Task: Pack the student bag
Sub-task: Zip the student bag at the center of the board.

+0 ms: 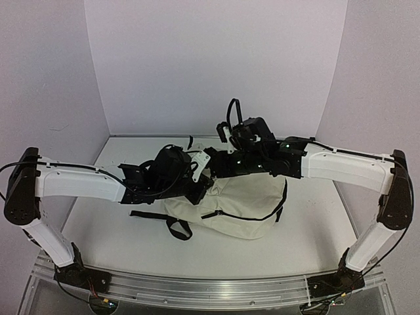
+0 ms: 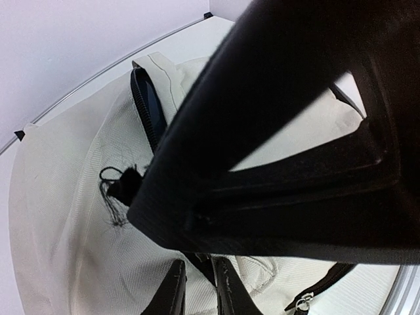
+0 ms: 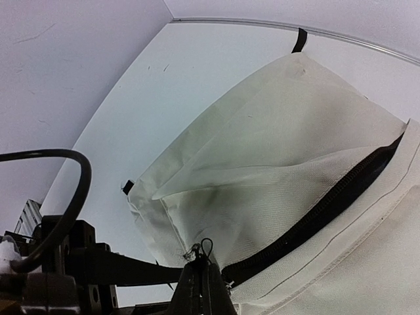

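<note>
A: Your left gripper is hovering at the student bag, jaws narrow; whether they are gripping, cannot tell.
B: Your right gripper is pinching the bag's frayed black end piece beside the black zipper, jaws closed.
A: Bag is lying midway on the white table; pale walls are standing behind.

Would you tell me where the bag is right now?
In the top view, the bag lies on the table, slightly right of centre, left gripper and right gripper at its far-left corner.
</note>
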